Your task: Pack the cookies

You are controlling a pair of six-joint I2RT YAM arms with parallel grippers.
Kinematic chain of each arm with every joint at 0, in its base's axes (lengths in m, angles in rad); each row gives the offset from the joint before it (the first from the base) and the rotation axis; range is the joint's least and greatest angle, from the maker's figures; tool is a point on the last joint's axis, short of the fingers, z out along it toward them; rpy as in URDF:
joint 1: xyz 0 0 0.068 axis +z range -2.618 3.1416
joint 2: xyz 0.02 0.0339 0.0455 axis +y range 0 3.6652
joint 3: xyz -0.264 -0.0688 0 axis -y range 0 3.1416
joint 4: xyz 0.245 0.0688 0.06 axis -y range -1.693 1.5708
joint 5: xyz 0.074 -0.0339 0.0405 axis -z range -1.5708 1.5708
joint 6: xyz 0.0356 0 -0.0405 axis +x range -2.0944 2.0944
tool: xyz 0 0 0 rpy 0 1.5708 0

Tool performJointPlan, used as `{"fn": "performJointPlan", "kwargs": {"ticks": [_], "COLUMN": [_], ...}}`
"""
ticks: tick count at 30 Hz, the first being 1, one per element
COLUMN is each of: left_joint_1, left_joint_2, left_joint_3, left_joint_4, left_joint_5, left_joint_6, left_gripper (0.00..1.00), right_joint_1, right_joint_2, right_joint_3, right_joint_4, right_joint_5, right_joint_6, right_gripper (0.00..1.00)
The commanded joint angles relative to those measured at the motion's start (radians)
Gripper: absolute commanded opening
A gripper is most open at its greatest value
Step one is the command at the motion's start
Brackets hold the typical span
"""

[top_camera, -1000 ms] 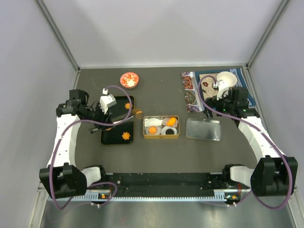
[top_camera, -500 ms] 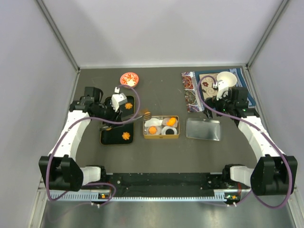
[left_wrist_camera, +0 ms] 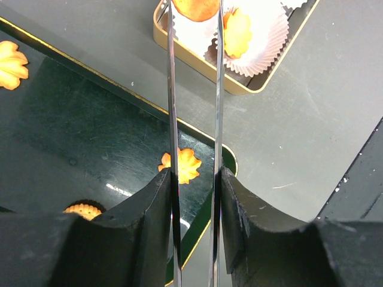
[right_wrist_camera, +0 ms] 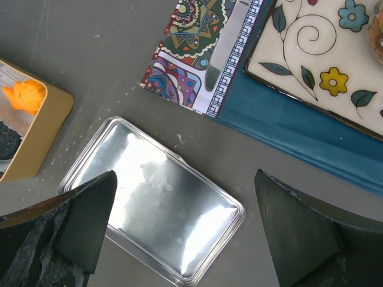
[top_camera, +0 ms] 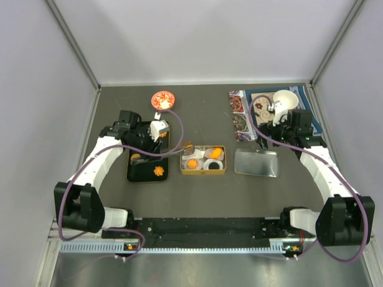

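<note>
Cookies: risking a drop short of the paper cups if the thin tweezers slip, or crumbling from over-squeezing. Lying a few on the black tray at left. Pinching one round cookie at the tweezer tips, out ahead of the left hand clamping them, over the gold tin. Holding right hand wide open, empty, above the lid.

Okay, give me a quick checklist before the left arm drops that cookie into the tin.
1. The left gripper shut on the tongs: ok.
2. The cookie pinched at the tong tips: ok.
3. Tips over the tin: ok.
4. The paper cup below free: cannot tell.
5. The lid off, beside the tin: ok.
6. The right gripper open, away from the tin: ok.
</note>
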Motion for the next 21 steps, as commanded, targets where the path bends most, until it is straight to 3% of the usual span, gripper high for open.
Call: {"fn": "performJointPlan", "kwargs": {"ticks": [1,10,21], "left_joint_1": [-0.023,-0.055,-0.063], "left_joint_2": [-0.003,0.006,-0.002], "left_joint_3": [-0.018,-0.036,-0.048], "left_joint_4": [0.069,0.086,0.098], "left_joint_5": [-0.012,-0.03,-0.052], "left_joint_6": [-0.022,-0.031,-0.034], "left_gripper": [0.0,0.0,0.19], "right_joint_1": [-0.01,-0.01,-0.01], "right_joint_2": [0.003,0.003,0.005], "right_joint_3": [0.055,0.056,0.056], "right_joint_4": [0.014,0.012,0.012], "right_joint_5": [-0.009,-0.007,-0.01], "right_joint_6": [-0.017,-0.018,-0.018], "right_gripper": [0.99,0.99,0.99]}}
